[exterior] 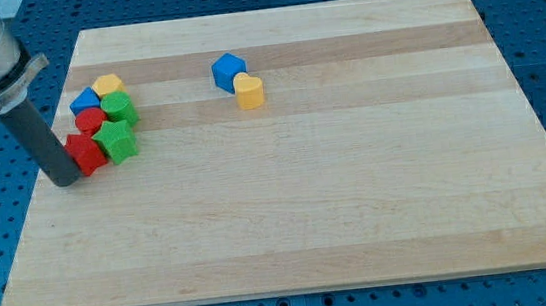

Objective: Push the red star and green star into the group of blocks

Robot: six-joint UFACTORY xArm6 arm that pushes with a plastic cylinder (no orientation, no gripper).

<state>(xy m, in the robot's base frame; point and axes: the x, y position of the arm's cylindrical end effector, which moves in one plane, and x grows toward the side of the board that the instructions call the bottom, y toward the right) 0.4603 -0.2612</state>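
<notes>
The red star (86, 153) lies at the view's left, touching the green star (115, 143) on its right. Just above them sits a tight group: a red block (90, 120), a green block (120, 108), a blue block (83, 102) and a yellow block (108, 85). Both stars touch this group from below. My tip (63, 179) rests on the board against the red star's left side, slightly below it. The rod slants up to the view's top left.
A blue cube (228, 71) and a yellow heart-like block (250, 92) sit together at the upper middle of the wooden board (308, 200). The board's left edge runs close to my tip. Blue table surrounds the board.
</notes>
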